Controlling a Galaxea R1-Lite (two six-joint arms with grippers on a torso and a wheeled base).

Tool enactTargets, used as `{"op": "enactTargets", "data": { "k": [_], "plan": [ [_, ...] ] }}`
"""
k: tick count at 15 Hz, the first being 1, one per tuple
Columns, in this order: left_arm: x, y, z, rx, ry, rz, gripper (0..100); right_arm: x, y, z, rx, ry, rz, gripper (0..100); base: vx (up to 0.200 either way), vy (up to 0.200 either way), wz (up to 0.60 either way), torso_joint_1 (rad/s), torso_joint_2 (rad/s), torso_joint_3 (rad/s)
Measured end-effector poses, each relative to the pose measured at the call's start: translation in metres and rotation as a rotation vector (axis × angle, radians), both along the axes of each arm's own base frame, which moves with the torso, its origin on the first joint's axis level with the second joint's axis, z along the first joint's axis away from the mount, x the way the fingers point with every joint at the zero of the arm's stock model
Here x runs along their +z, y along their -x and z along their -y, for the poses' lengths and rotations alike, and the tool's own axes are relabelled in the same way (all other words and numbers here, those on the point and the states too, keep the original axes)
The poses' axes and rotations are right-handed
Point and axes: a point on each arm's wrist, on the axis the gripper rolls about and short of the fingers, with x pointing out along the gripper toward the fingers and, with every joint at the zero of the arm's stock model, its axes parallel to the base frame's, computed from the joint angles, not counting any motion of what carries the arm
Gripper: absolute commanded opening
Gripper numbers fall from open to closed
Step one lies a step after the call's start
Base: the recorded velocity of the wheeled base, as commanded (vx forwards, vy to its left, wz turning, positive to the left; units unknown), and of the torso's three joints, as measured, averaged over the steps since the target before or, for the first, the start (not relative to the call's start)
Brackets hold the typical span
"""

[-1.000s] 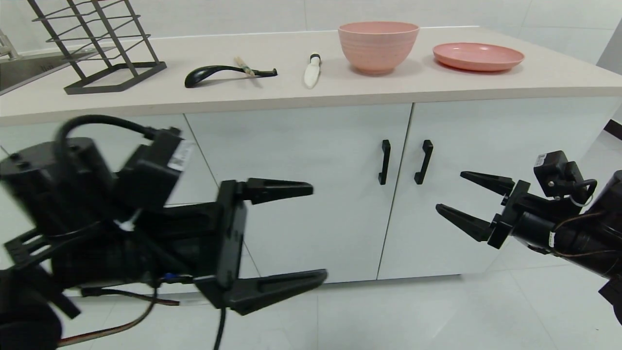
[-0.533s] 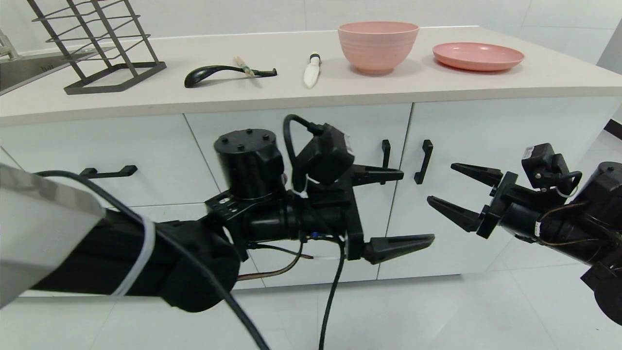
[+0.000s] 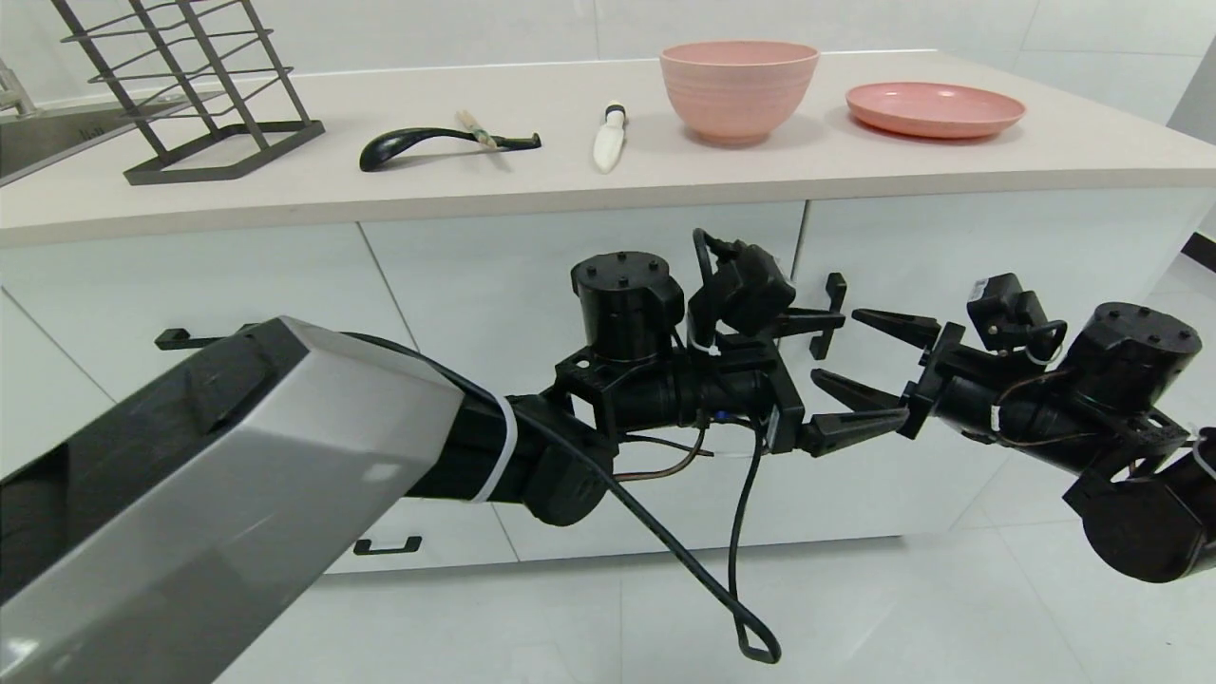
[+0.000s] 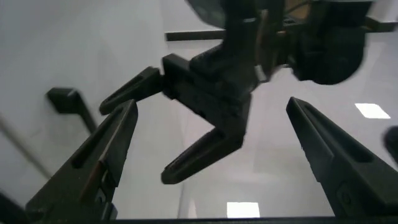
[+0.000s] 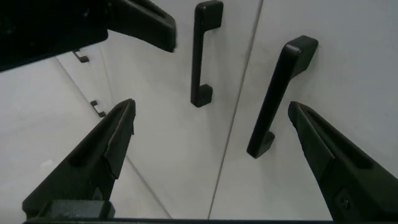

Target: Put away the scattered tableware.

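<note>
While the tableware sits untouched up on the worktop [image 3: 285, 195], we find both arms low down, in front of the white cupboard doors [image 3: 532, 266]. Stretched across from the left, the left gripper [image 3: 872, 368] has its fingers spread wide and holds nothing. Facing it from the right, the right gripper [image 3: 836, 344] also has its fingers spread and is just as empty. From the head view we see the two sets of fingers overlapping, the right one's lower finger between the left one's pair; whether they touch, we cannot tell. Just behind them are the handles [image 5: 280, 96] of the two doors, black and upright, either side of the seam.

Up top now. At the far left a sink [image 3: 47, 138], then a dark wire rack [image 3: 223, 142] standing on the worktop. Next along we have a black spoon [image 3: 418, 144] lying flat, with chopsticks [image 3: 478, 130] resting across its handle. Near that lies a white utensil [image 3: 609, 141], apart from the spoon. Then the pink bowl [image 3: 739, 90], upright, and beside it, farthest right, the pink plate [image 3: 935, 109], flat and not touching the bowl. All of it is well above and behind the grippers.
</note>
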Motion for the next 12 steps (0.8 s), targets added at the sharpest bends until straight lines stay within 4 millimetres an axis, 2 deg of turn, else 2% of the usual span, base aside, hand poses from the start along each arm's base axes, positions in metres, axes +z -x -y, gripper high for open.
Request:
{"op": "enactTargets", "data": {
  "k": [3,7,12],
  "plan": [
    [-0.001,-0.006,0.002,0.108,0.027,-0.018,100,-0.003,-0.014,-0.001,0.002,-0.001,0.012,100,0.0,0.0,0.0,0.0,0.0,0.0],
    [0.012,-0.003,-0.009,0.119,0.049,-0.011,100,-0.002,-0.026,-0.005,0.057,0.002,0.046,100,0.0,0.0,0.0,0.0,0.0,0.0],
    [0.014,-0.003,-0.021,0.134,0.056,-0.004,100,-0.007,-0.04,-0.008,0.118,-0.001,0.056,100,0.0,0.0,0.0,0.0,0.0,0.0]
  ]
}}
